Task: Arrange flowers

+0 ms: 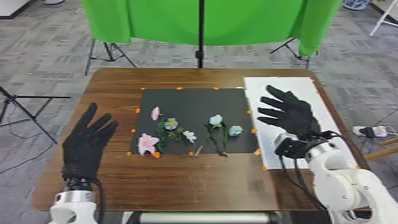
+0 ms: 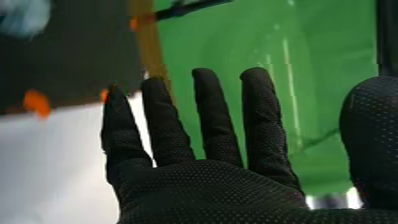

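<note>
In the head view my left hand [image 1: 83,150] is at the table's left side, its fingers straight. My right hand [image 1: 291,116] is over the white sheet on the right, fingers spread and holding nothing; in the right wrist view the same hand [image 2: 204,187] has straight fingers, the thumb apart. On the black mat [image 1: 191,95] lie a large pink flower [image 1: 147,143], a smaller pink one [image 1: 155,113], a yellowish flower [image 1: 171,124], a small white flower [image 1: 189,136] and two pale blue flowers [image 1: 216,120], the second pale flower [image 1: 235,131] beside the first.
The brown table [image 1: 115,185] carries a white sheet [image 1: 258,90] right of the mat. Orange tape pieces [image 1: 254,131] mark the mat's edges. A green cloth [image 1: 160,25] hangs on a stand beyond the table's far edge.
</note>
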`<state>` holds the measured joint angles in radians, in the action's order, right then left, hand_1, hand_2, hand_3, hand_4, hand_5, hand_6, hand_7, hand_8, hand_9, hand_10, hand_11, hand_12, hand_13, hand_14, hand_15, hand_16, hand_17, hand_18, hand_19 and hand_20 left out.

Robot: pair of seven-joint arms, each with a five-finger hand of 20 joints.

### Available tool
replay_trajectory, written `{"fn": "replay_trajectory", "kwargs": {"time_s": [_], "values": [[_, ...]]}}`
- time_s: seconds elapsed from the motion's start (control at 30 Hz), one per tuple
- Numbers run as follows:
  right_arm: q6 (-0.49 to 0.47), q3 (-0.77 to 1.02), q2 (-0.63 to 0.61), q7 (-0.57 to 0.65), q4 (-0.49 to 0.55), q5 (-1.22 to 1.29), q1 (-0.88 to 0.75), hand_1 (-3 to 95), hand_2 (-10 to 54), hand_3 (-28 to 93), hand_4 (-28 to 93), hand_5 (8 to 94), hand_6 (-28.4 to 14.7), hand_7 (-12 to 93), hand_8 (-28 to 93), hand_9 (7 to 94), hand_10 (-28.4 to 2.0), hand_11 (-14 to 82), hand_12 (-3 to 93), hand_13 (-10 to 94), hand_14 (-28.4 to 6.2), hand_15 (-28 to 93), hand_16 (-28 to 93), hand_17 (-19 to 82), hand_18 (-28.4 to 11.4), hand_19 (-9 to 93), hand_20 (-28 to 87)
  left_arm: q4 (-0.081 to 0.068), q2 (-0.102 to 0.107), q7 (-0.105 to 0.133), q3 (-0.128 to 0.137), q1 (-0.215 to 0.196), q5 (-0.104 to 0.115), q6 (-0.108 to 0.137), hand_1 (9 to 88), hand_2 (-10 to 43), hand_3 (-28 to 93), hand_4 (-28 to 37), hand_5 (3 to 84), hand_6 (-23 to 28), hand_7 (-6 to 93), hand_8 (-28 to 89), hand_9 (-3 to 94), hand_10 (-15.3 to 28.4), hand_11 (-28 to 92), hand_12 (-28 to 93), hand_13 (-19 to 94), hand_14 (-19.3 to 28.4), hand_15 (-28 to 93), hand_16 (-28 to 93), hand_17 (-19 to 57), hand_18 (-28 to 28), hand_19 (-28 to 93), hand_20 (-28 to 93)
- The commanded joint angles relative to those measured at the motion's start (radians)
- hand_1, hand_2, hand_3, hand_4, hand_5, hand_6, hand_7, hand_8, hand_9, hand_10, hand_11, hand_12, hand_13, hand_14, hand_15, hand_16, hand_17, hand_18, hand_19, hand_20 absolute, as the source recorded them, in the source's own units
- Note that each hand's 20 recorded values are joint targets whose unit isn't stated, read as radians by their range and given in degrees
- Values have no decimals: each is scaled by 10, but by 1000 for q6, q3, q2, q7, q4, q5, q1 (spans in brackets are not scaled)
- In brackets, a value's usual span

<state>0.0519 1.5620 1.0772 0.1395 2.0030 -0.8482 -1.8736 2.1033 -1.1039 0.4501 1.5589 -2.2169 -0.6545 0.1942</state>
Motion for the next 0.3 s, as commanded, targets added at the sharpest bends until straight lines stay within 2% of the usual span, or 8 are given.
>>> {"fn": "replay_trajectory", "kwargs": {"time_s": [0.03, 0.23, 0.27, 0.3], "values": [[6, 8, 15, -38, 5, 45, -17, 161, 34, 768, -283, 430, 49, 108, -123, 440, -113, 52, 120, 330, -196, 87, 221, 42, -235, 395, 184, -16, 19, 10, -23, -11, 11, -15, 227, 96, 742, -269, 333, 37, 106, -96, 334, 171, 223, 129, 214, 231, 449, -37, -109, 203, 421, 215], [-7, 15, 9, -22, 1, 22, -13, 160, 34, 771, -283, 431, 52, 113, -126, 448, -115, 54, 124, 342, -196, 95, 236, 37, -235, 411, 198, -14, 20, 9, -17, -23, 11, -15, 229, 96, 742, -267, 336, 38, 105, -96, 336, 174, 227, 127, 219, 235, 464, -41, -108, 210, 436, 229], [-9, 15, 7, -22, 0, 17, -10, 161, 34, 770, -283, 431, 52, 114, -126, 448, -114, 54, 125, 342, -196, 95, 237, 37, -235, 411, 199, -14, 14, -4, -12, -22, 5, -20, 229, 96, 743, -267, 336, 39, 105, -96, 336, 174, 227, 127, 219, 236, 465, -42, -108, 210, 436, 230], [-9, 12, 4, -19, -1, 14, -6, 160, 34, 772, -283, 431, 52, 114, -126, 448, -114, 54, 125, 343, -195, 97, 238, 37, -234, 411, 200, -13, 17, 0, -12, -24, 7, -17, 230, 95, 743, -267, 336, 39, 105, -96, 336, 174, 227, 127, 220, 236, 466, -43, -108, 211, 436, 231]]}}
